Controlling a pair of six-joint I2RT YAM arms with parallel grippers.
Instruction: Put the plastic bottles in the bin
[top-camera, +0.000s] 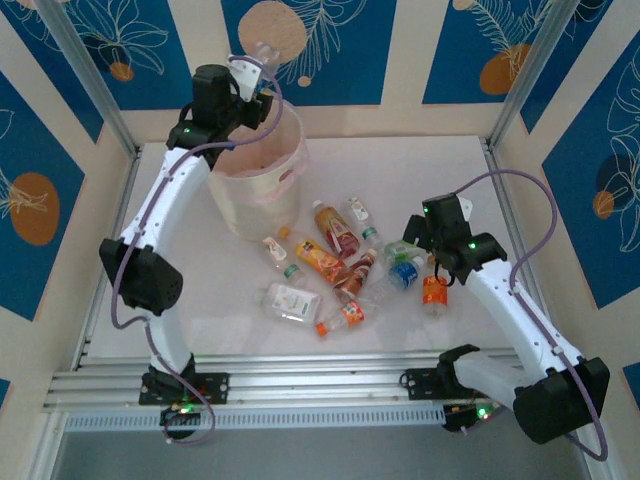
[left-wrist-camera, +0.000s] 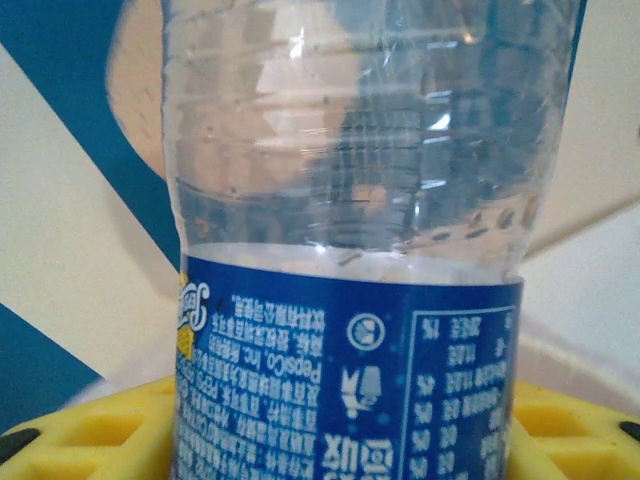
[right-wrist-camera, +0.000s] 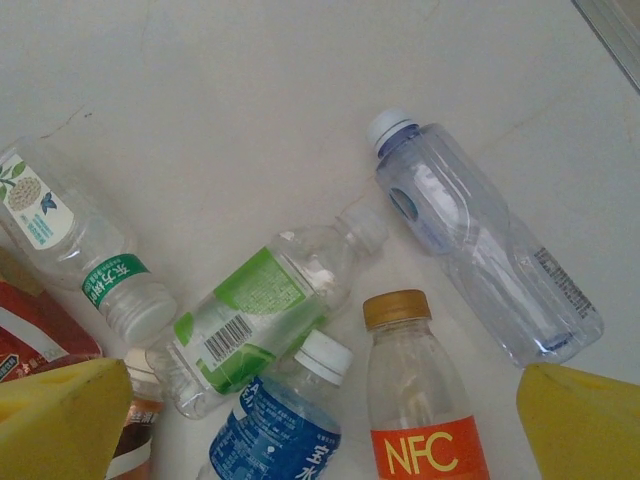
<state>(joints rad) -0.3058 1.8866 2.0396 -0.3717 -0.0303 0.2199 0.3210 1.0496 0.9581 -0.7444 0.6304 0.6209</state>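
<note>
My left gripper (top-camera: 250, 88) is shut on a clear plastic bottle (top-camera: 262, 55) with a blue label (left-wrist-camera: 345, 370), held above the back rim of the cream-white bin (top-camera: 250, 205). Yellow fingers (left-wrist-camera: 90, 435) press the bottle from both sides. Several more plastic bottles (top-camera: 330, 262) lie scattered on the table in front of the bin. My right gripper (right-wrist-camera: 320, 430) stands open above a blue-labelled bottle (right-wrist-camera: 270, 430) and an orange NFC bottle (right-wrist-camera: 420, 410), touching neither. A green-labelled bottle (right-wrist-camera: 255, 315) and a clear bluish one (right-wrist-camera: 480, 250) lie just beyond.
The bin carries a pinkish plastic liner (top-camera: 285, 185). Metal frame posts (top-camera: 85, 75) and a rail (top-camera: 300, 385) border the white table (top-camera: 420, 170). Blue patterned walls enclose the back and sides.
</note>
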